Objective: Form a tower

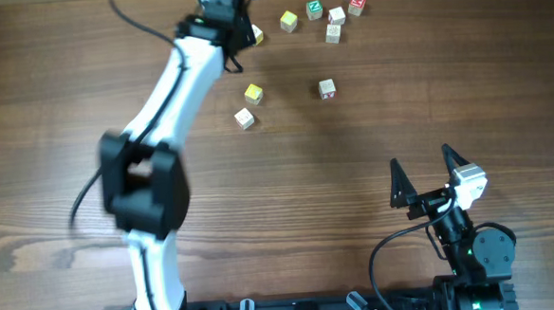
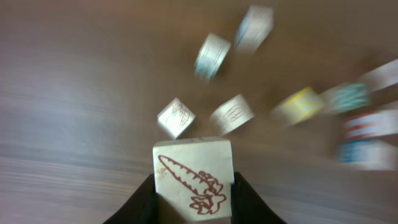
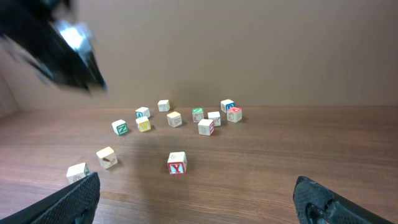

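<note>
- brown wooden tabletop [image 1: 464, 98], plain wall behind. seen any tower yet?
- no. only loose cubes, none on top of another, as far as visible. main cluster [image 1: 331, 14] at far edge, three more nearer: yellow cube [image 1: 253, 93], pale cube [image 1: 245, 119], y cube [image 1: 327, 89], all apart.
- so nothing stacked. and left tool [image 2: 194, 196]?
- stretched out to far edge, beside cluster. pinching carrot cube [image 2: 193, 171] between both fingers, red drawing facing camera. lifted, not resting on wood; very blurred view.
- right tool [image 1: 420, 162]?
- spread wide, holding nothing, raised near own base, well apart from all cubes.
- judged progress?
- probably very start: one cube gripped, no base visible. left to do: set this cube on another one, then add more, one by one, each squared on the one below.
- place for tower?
- not shown. maybe open wood near yellow cube, only a guess.
</note>
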